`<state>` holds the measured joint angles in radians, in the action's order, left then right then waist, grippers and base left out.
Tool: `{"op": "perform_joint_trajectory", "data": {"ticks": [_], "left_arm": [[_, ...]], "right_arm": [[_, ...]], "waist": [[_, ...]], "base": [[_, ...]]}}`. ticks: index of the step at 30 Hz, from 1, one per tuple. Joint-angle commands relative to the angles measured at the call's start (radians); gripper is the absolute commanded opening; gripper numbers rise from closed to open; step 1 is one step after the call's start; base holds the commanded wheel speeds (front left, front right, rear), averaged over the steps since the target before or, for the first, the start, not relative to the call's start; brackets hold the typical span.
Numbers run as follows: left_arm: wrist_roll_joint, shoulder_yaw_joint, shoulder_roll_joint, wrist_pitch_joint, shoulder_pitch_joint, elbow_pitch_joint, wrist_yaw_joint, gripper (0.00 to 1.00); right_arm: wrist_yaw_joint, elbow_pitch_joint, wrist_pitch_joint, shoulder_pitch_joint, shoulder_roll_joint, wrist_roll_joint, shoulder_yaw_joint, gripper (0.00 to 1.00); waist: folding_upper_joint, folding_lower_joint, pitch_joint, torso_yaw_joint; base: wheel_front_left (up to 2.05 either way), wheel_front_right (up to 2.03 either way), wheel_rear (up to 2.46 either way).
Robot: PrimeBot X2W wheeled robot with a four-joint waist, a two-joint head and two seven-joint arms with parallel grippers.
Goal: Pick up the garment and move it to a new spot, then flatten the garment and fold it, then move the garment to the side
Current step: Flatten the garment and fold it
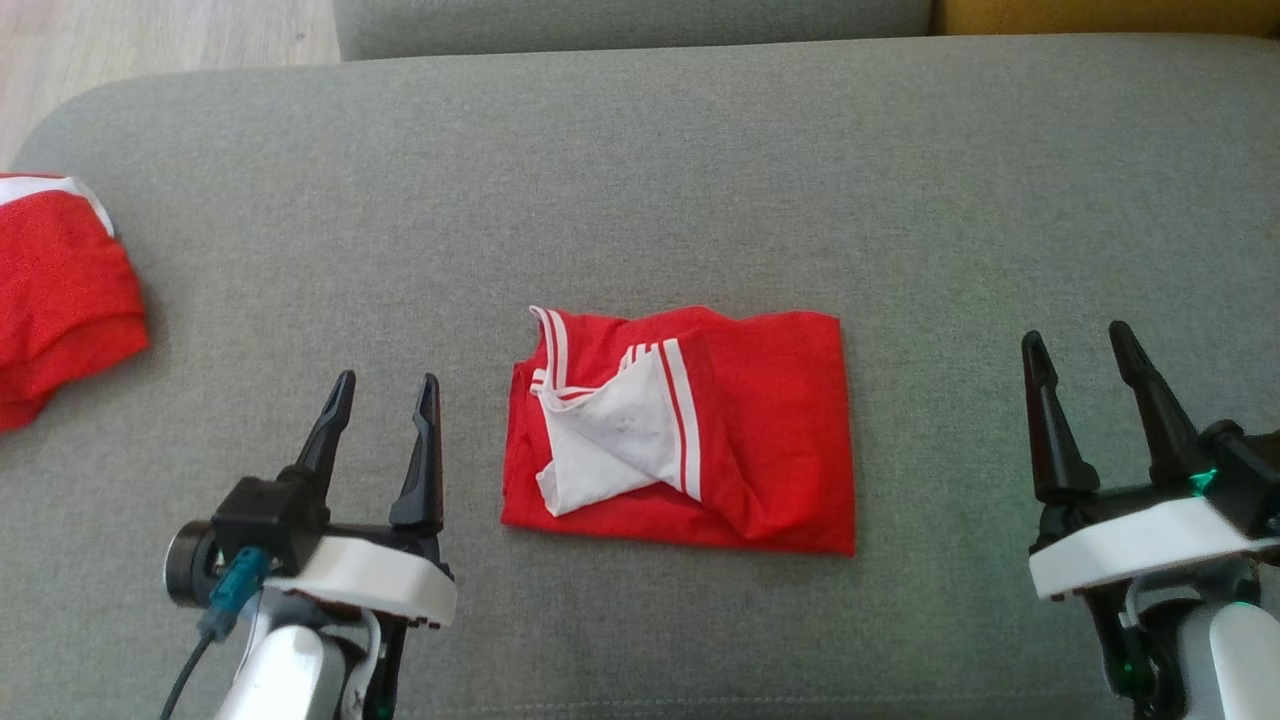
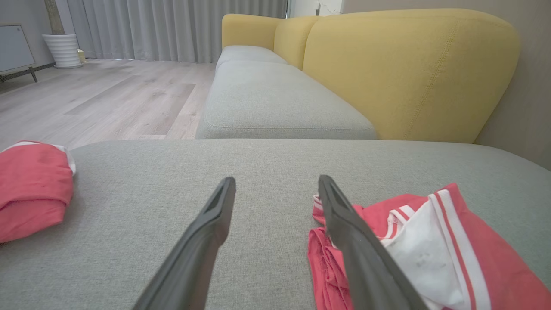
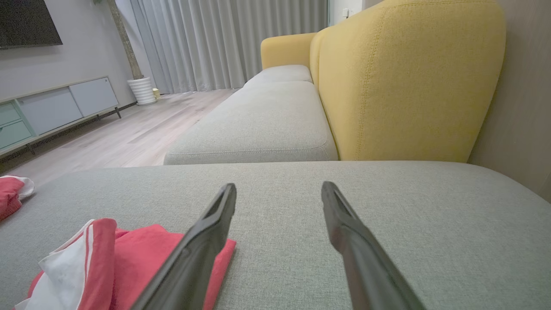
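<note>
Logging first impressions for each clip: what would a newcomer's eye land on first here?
The bright red garment with white stripes lies roughly folded in the middle of the grey cushion. The left gripper and right gripper flank it, both open and empty; a second red garment sits at the cushion's left edge.

I see soft, even daylight coming through the pale grey pleated curtains (image 2: 172,26). Shadows on the grey woven fabric cushion (image 1: 700,180) are faint. Both wrist views curve near their edges; the head view is slightly grainy.
</note>
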<state>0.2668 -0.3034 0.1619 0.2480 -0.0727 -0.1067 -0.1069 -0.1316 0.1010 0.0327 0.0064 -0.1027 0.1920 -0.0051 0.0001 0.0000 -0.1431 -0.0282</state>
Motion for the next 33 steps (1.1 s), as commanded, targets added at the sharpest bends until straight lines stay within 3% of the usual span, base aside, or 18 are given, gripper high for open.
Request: {"op": "perform_joint_trajectory", "data": {"ticks": [1, 7, 8, 9, 10, 18, 29, 33], "left_arm": [[0.001, 0.035, 0.02, 0.005, -0.031, 0.034, -0.008, 1.0], [0.003, 0.032, 0.021, 0.006, -0.036, 0.036, -0.01, 1.0], [0.003, 0.032, 0.022, 0.006, -0.036, 0.037, -0.01, 1.0], [0.003, 0.03, 0.022, 0.007, -0.037, 0.037, -0.01, 1.0], [0.003, 0.029, 0.021, 0.007, -0.039, 0.038, -0.01, 1.0], [0.003, 0.019, 0.02, 0.008, -0.069, 0.039, -0.003, 1.0], [0.005, 0.003, -0.002, 0.011, -0.108, 0.026, 0.007, 1.0], [0.005, 0.003, -0.009, 0.012, -0.112, 0.021, 0.008, 1.0]], "right_arm": [[0.001, 0.037, 0.002, -0.02, -0.003, -0.001, 0.017, 1.0], [0.001, 0.03, 0.007, -0.029, -0.002, -0.004, 0.02, 1.0], [0.001, 0.028, 0.007, -0.031, -0.001, -0.004, 0.02, 0.95], [0.001, 0.024, 0.01, -0.032, -0.002, -0.004, 0.019, 0.41], [0.001, 0.019, 0.014, -0.034, -0.002, -0.002, 0.018, 0.0], [0.001, -0.074, 0.027, -0.101, -0.009, 0.012, 0.079, 0.0], [0.001, -0.447, -0.045, -0.318, 0.047, 0.118, 0.392, 0.0], [0.001, -0.521, -0.078, -0.36, 0.051, 0.179, 0.516, 0.0]], "waist": [[-0.0001, 0.0, -0.001, -0.001], [-0.0001, 0.0, -0.006, -0.004], [-0.0001, 0.0, -0.007, -0.005], [-0.0001, 0.0, -0.009, -0.007], [-0.0001, 0.0, -0.011, -0.009], [-0.0001, 0.0, -0.039, -0.037], [-0.0001, 0.0, -0.084, -0.102], [-0.0001, 0.0, -0.092, -0.118]], "base": [[0.0, 0.0, 0.0], [0.0, 0.0, 0.0], [0.0, 0.0, 0.0], [0.0, 0.0, 0.0], [0.0, 0.0, 0.0], [0.0, 0.0, 0.0], [0.0, 0.0, 0.0], [0.0, 0.0, 0.0]]}}
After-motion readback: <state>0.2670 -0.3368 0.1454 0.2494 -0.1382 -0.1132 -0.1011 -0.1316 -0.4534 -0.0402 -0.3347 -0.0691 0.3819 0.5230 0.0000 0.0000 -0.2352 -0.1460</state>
